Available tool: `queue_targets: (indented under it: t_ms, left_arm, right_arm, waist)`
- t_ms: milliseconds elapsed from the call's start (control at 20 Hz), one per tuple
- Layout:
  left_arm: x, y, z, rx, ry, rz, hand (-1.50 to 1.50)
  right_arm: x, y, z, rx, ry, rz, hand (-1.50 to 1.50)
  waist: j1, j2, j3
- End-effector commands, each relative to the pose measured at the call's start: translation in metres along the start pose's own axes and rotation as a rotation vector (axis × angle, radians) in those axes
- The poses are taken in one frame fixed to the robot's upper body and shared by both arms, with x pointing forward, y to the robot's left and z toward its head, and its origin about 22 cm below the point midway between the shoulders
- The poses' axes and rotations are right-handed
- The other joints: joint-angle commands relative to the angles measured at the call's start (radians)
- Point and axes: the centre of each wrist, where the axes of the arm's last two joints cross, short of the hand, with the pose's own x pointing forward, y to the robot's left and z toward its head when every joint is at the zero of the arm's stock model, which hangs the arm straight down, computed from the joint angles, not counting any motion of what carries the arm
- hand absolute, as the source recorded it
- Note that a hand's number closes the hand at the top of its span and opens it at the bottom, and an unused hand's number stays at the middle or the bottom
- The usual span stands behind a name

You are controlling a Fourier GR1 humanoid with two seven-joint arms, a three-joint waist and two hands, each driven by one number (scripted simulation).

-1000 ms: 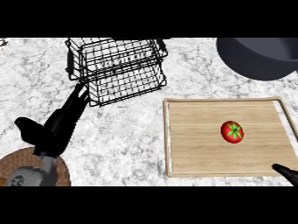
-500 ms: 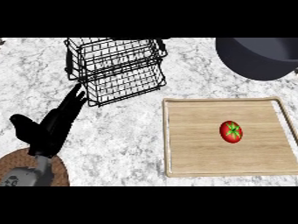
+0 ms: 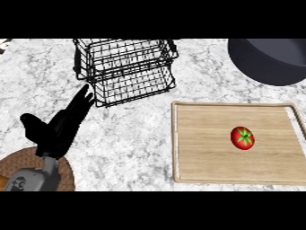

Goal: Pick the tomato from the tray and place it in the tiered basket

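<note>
- The red round tomato with a green stalk (image 3: 242,137) lies untouched on the pale wooden tray with a raised rim (image 3: 208,155), a little toward 3 o'clock of the tray's middle.
- The black wire tiered basket (image 3: 125,72) stands at 11 o'clock from the tray, well apart from the tomato.
- The black left hand (image 3: 61,128) hovers over the grey marbled counter (image 3: 128,143) at 8 o'clock. Its fingers are straight and close together, pointing at the basket, with the thumb spread wide; it holds nothing.
- The right hand is out of sight, so its fingers cannot be told.
- Step, as I judge it: the pick has not yet begun.
- Next move calls for a hand above the tomato, presumably the right, fingers apart to curl round it.
- A dark round pot (image 3: 274,60) sits at 1 o'clock and a brown round mat (image 3: 16,159) at 7 o'clock.
</note>
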Motion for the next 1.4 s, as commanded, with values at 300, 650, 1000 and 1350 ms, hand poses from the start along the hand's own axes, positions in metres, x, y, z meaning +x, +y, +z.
queue_targets:
  t_ms: [300,650,1000,1350]
  left_arm:
    - [-0.001,-0.007,-0.018,-0.022,0.044,-0.015,0.0]
    - [0.005,-0.003,-0.008,0.006,0.052,0.002,0.0]
    - [-0.003,0.012,-0.009,-0.016,0.057,0.012,0.0]
    - [-0.002,0.003,-0.005,0.004,0.051,0.001,0.0]
  right_arm:
    - [0.048,0.046,-0.007,0.032,0.164,0.179,-1.5]
    - [0.036,0.088,-0.009,0.132,0.208,0.166,-1.5]
    - [0.029,0.086,-0.02,0.052,0.249,0.197,-1.5]
    - [-0.013,0.106,-0.026,-0.003,0.257,0.203,-1.5]
  waist:
    - [0.011,0.007,-0.001]
    - [0.001,0.003,0.001]
    - [-0.001,0.003,0.001]
    - [0.0,0.003,0.001]
